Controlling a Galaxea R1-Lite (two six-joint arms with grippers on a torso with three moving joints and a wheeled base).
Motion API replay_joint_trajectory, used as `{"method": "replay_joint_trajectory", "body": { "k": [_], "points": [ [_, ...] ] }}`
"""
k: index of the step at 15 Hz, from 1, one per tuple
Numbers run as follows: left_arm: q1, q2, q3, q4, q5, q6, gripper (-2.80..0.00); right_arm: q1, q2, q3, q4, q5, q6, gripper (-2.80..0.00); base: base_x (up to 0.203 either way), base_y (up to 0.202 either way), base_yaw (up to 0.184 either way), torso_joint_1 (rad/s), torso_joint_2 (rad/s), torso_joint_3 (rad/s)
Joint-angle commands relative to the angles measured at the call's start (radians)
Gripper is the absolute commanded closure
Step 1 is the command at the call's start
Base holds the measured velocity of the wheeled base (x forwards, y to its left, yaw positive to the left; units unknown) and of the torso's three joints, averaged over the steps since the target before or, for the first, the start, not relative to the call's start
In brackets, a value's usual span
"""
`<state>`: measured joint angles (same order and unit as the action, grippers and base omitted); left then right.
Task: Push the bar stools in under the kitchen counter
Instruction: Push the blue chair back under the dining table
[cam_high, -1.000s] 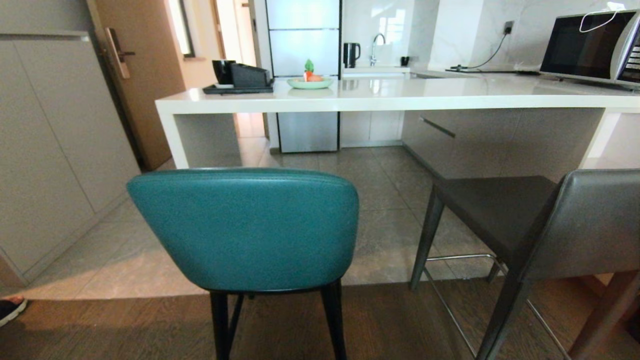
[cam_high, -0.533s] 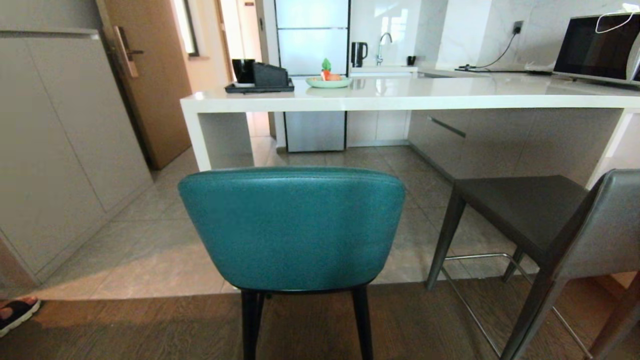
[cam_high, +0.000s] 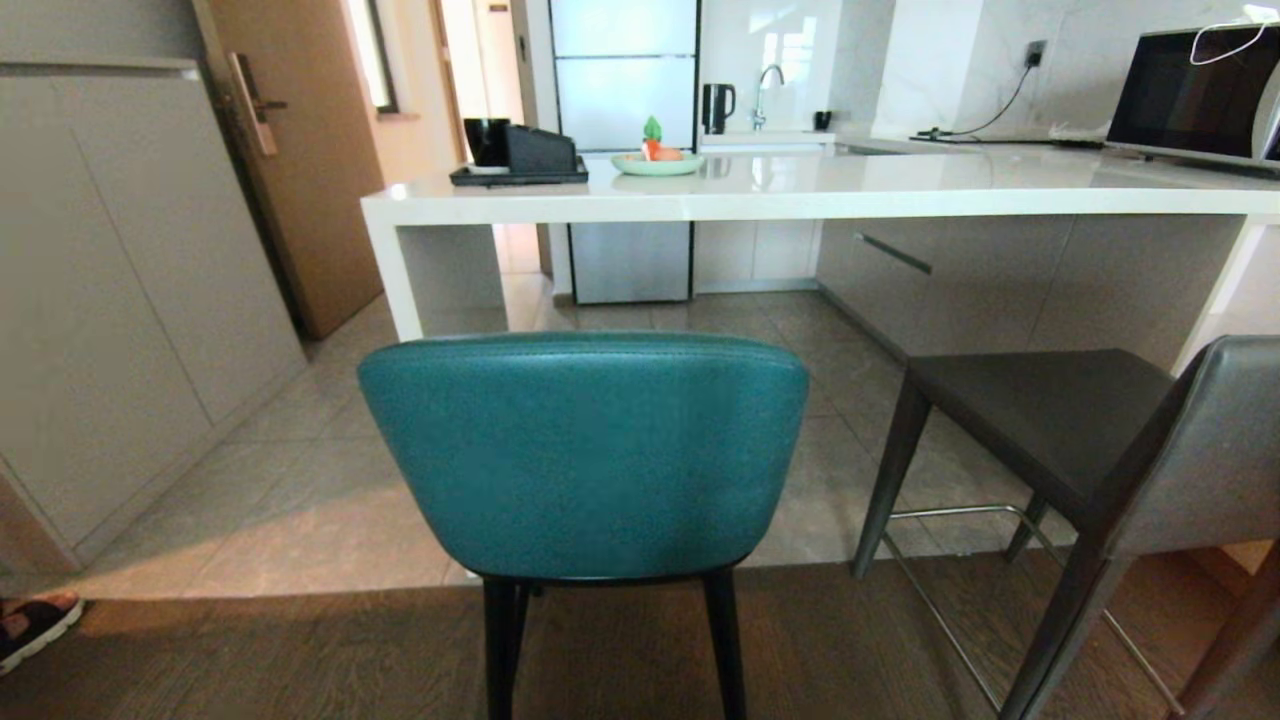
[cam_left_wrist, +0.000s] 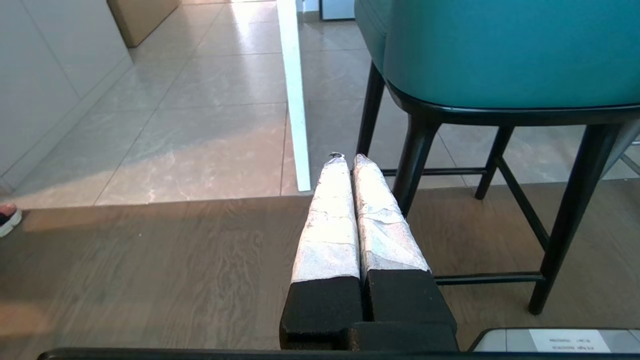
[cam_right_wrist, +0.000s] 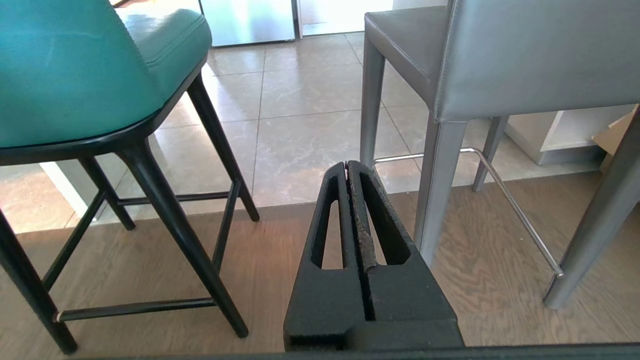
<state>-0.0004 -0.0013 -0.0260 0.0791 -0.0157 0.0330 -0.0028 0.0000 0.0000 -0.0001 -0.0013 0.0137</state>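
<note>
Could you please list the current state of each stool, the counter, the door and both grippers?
Teal stool: upright, pulled out, not under the counter.
Grey stool: upright, pulled out, turned at an angle.
Kitchen counter: nothing tucked beneath; tray and plate on top.
Door: shut.
Left gripper: shut, empty, low behind the teal stool.
Right gripper: shut, empty, low between the stools.
</note>
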Motion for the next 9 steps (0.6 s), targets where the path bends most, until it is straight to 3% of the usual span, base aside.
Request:
{"method": "replay_joint_trajectory", "body": {
  "k": [1,9],
  "points": [
    [0.000,0.001,0.000,0.001,0.000,-0.002,0.00,0.000,0.002,0.005,-0.001,0.000,0.000,0.00,0.000,0.000,0.000,0.000,0.00,0.000],
    [-0.001,0.001,0.000,0.001,0.000,-0.002,0.00,0.000,0.002,0.005,0.000,0.000,0.002,0.00,0.000,0.000,0.000,0.000,0.00,0.000]
  ]
}}
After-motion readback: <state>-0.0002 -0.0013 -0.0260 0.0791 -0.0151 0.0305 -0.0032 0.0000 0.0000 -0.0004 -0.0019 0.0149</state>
